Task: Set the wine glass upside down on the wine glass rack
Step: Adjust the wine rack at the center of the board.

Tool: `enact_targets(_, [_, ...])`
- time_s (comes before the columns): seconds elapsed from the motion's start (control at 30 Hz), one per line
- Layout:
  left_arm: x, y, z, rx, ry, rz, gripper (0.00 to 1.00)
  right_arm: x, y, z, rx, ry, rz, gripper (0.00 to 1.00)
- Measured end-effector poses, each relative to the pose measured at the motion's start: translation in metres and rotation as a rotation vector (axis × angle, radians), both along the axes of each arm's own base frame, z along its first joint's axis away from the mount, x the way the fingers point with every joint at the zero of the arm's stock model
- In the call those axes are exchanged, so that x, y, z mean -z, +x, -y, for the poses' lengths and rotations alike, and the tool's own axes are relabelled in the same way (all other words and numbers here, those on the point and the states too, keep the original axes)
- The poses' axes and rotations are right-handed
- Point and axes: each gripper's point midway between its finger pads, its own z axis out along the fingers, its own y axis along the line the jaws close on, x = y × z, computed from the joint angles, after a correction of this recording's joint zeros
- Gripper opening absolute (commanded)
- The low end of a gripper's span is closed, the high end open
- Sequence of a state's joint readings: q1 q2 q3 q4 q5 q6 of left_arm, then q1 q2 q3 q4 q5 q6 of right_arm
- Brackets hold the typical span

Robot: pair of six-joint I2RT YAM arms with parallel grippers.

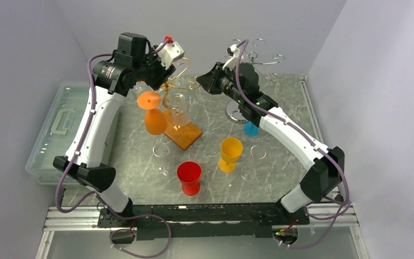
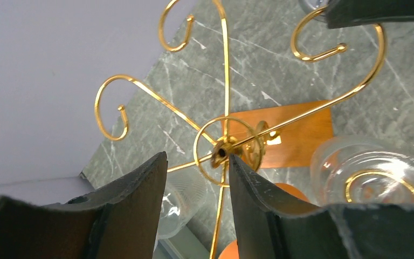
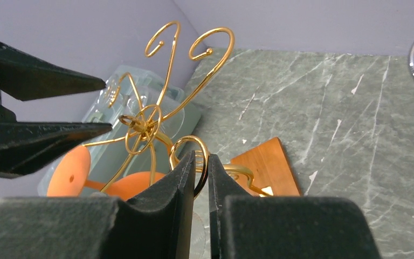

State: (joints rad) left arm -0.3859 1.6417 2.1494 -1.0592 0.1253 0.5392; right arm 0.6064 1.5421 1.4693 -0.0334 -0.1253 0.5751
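Observation:
The gold wire wine glass rack [image 1: 180, 86] stands on a wooden base [image 1: 183, 135] mid-table. An orange wine glass [image 1: 154, 116] hangs upside down on its left side, foot up. A clear glass [image 1: 178, 108] hangs beside it. My left gripper [image 1: 164, 80] is open and empty just above the rack's top hub [image 2: 223, 151], which lies close to its right finger [image 2: 253, 194]. My right gripper [image 1: 200, 82] is shut on a gold hook loop [image 3: 190, 144] of the rack. The orange glass [image 3: 70, 172] also shows in the right wrist view.
A red glass [image 1: 189, 177], a yellow glass [image 1: 230, 154] and a blue glass [image 1: 250, 128] stand on the marble table. Clear glasses [image 1: 161, 151] stand around them. A silver rack [image 1: 259, 56] stands at the back right. A clear plastic bin [image 1: 59, 129] sits on the left.

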Motion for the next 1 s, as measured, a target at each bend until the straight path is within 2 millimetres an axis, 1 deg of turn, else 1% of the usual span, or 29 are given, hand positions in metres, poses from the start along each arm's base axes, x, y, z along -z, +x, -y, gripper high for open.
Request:
enact_targets(0.13, [0.005,-0.011,0.012,0.045,-0.004,-0.032,0.5,-0.003,-0.003,-0.005,0.024,0.024,-0.001,0.0])
enact_targets(0.33, [0.012,-0.023,0.023,0.085,0.011,-0.066,0.47,0.0,0.003,0.001,0.074,0.022,-0.012,0.0])
enact_targets(0.63, [0.02,-0.031,0.022,0.093,0.028,-0.109,0.47,0.003,0.008,0.008,0.125,0.009,-0.019,0.0])
enact_targets(0.9, [0.033,-0.032,0.029,0.097,0.026,-0.144,0.49,0.004,0.009,0.009,0.131,0.006,-0.021,0.0])
enact_targets(1.0, [0.037,-0.027,0.028,0.069,0.041,-0.147,0.48,0.005,0.01,0.011,0.143,0.003,-0.021,0.0])
